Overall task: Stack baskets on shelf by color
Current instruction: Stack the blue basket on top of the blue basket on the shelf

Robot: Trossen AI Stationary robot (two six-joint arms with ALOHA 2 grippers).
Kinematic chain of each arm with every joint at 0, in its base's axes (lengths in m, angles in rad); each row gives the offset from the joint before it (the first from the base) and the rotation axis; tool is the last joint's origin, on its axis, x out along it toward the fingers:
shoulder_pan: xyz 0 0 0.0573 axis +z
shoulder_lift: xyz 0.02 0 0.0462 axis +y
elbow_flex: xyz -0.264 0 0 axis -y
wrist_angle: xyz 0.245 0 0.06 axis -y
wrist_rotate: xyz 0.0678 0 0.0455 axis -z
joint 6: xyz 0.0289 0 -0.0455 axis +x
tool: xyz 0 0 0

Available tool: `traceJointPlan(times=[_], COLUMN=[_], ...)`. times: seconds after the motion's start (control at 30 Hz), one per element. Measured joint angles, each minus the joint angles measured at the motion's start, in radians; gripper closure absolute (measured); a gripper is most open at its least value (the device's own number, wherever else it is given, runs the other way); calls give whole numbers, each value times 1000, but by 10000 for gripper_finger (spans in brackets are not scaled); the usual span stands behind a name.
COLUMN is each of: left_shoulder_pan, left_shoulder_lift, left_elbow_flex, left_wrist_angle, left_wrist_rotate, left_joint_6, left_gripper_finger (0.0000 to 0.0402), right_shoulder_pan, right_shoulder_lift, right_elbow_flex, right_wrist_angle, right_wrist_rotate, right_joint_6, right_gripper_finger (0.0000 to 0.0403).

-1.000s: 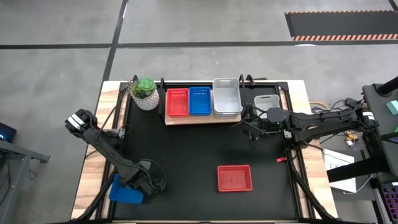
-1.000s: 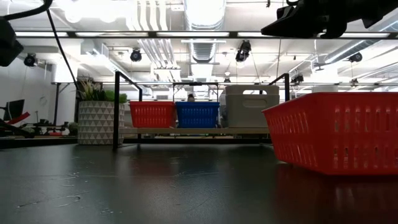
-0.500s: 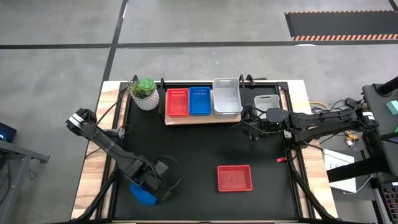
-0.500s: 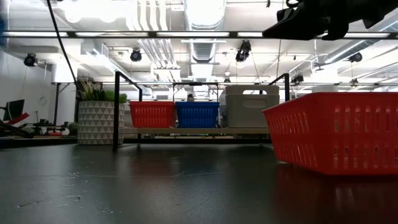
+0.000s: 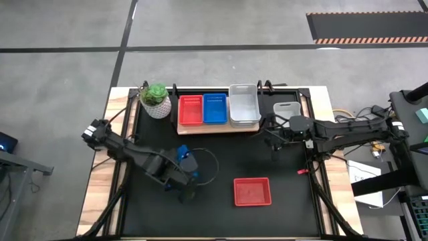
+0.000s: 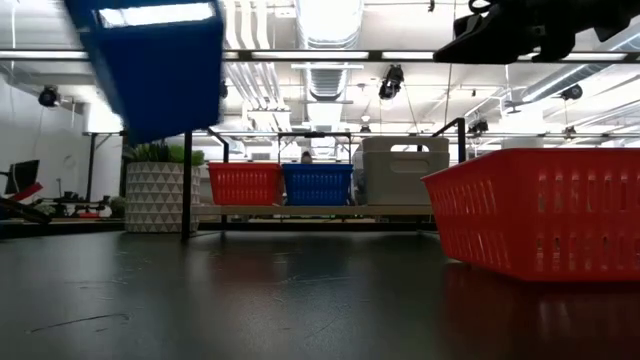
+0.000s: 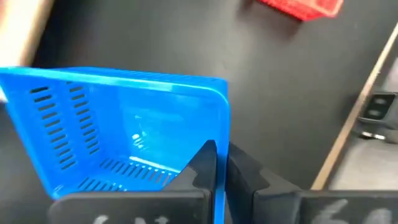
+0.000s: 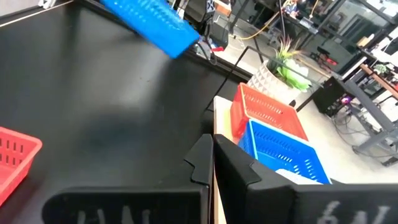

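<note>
Left gripper [image 7: 221,163] is clamped on the rim of a blue basket [image 7: 118,134], which I hold lifted off the black tabletop [image 5: 221,154], well in front of the shelf [image 5: 217,127] and to the left of the lone red basket [image 5: 252,191]. This blue basket is shallow, with slotted sides and a smooth floor, and hangs tilted; in the low view it sits high, clear of the surface. On the shelf I see a red stack [image 5: 190,110], a blue stack [image 5: 215,108] and a whitish-grey stack [image 5: 244,104] side by side. Right gripper [image 8: 208,158] is closed on nothing, hovering just beside the shelf's right end. A plant pot [image 5: 156,100] stands left of the shelf.
</note>
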Motion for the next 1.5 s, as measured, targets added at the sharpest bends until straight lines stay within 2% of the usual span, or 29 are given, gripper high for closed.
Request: traceJointPlan(times=[0.17, 0.33, 0.5, 0.63, 0.83, 1.03, 1.13, 1.5], left_shoulder_pan=[63, 144, 249, 354, 501, 614, 658, 694], left_shoulder_lift=[69, 130, 157, 161, 163, 164, 169, 168], left_elbow_flex=[150, 255, 289, 290, 263, 178, 124, 8], left_wrist_angle=[-87, -99, -100, -81, 22, 212, 285, 372], left_wrist_rotate=[-117, -171, -234, -251, -247, -159, -155, -152], left_joint_6=[215, 481, 724, 846, 980, 1084, 1098, 1077], left_gripper_finger=[401, 401, 402, 402, 402, 402, 402, 401], right_shoulder_pan=[0, 0, 0, 0, 0, 0, 0, 0], right_shoulder_lift=[-14, -18, -28, -36, -47, -51, -52, -52], right_elbow_flex=[0, 0, 0, 0, 0, 0, 0, 0], right_wrist_angle=[-11, -19, -47, -59, -65, -84, -83, -86], right_wrist_rotate=[0, 0, 1, 17, 18, 18, 18, 18], right_joint_6=[5, 7, 7, 10, 17, 19, 19, 34], right_gripper_finger=[394, 394, 394, 394, 394, 394, 394, 394])
